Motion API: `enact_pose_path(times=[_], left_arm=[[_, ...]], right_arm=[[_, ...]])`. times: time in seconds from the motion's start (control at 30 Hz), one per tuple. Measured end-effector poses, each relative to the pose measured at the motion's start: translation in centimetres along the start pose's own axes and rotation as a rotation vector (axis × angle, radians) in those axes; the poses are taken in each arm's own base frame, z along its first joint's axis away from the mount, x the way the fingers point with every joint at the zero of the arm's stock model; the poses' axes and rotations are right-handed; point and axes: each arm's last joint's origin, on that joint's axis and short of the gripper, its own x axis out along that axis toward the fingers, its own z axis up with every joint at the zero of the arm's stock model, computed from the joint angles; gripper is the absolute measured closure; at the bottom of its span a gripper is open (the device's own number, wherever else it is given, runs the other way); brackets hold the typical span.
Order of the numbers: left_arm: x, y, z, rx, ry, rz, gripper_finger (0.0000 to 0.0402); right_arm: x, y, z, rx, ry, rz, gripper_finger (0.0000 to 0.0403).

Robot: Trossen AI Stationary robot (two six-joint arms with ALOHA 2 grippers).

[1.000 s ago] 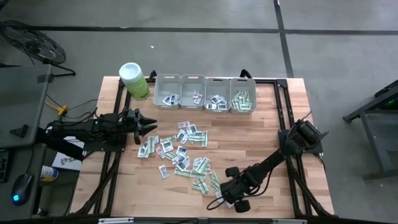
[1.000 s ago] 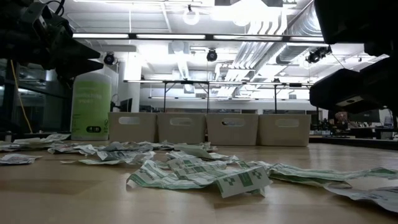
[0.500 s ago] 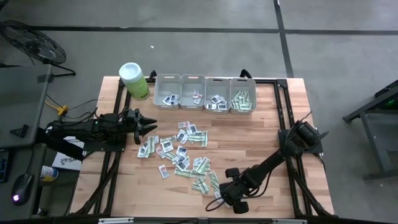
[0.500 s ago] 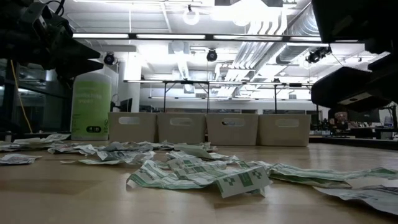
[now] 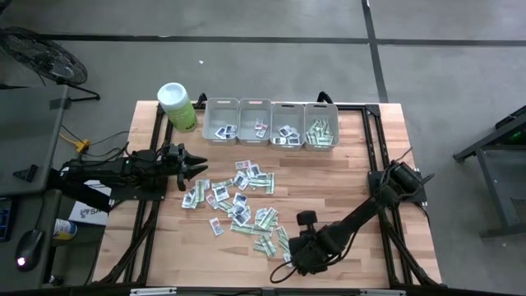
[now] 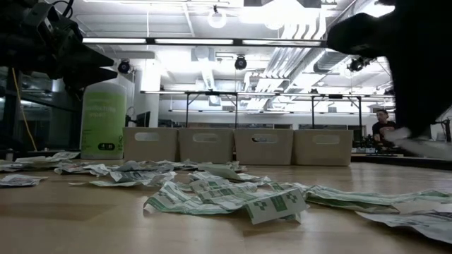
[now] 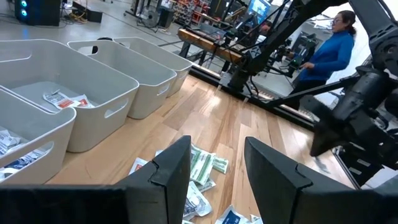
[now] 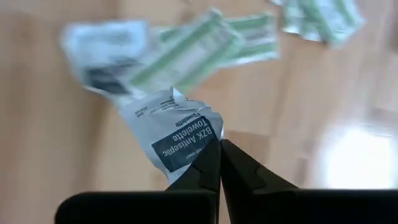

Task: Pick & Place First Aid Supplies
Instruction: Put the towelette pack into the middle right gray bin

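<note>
From above we see the right gripper (image 5: 289,261) at the near edge of the packet pile (image 5: 238,201) and the left gripper (image 5: 197,167) part open at its left, and up close the right one pinches a white towelette packet (image 8: 177,134) tight.

bins (image 5: 271,123) behind packets (image 5: 237,200) | canister (image 5: 176,105) probably left of bins

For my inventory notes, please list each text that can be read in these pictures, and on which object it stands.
"BZK Antiseptic Towelette": white packet pinched in the right hand.
Canister label: too blurred to read.
Prints on the other packets: too small to read.
</note>
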Motion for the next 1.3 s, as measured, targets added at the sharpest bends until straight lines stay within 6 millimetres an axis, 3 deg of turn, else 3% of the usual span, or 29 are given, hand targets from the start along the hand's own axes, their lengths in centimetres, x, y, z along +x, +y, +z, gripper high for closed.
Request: enact_pose_path(times=[0.2, 0.5, 0.7, 0.9, 1.3], left_arm=[[0.0, 0.0, 0.0, 0.0, 0.0, 0.0, 0.0252], [0.0, 0.0, 0.0, 0.0, 0.0, 0.0, 0.0252], [0.0, 0.0, 0.0, 0.0, 0.0, 0.0, 0.0252], [0.0, 0.0, 0.0, 0.0, 0.0, 0.0, 0.0252], [0.0, 0.0, 0.0, 0.0, 0.0, 0.0, 0.0252]], right_arm=[[0.2, -1.0, 0.1, -0.035, -0.05, -0.194, 0.0403], [0.3, -2.2, 0.5, -0.014, -0.099, -0.351, 0.0403], [0.4, -4.2, 0.8, 0.041, -0.133, -0.542, 0.0403], [0.8, -7.0, 1.5, 0.085, -0.13, -0.668, 0.0403], [2.3, -15.0, 1.9, 0.159, 0.026, -0.836, 0.0403]])
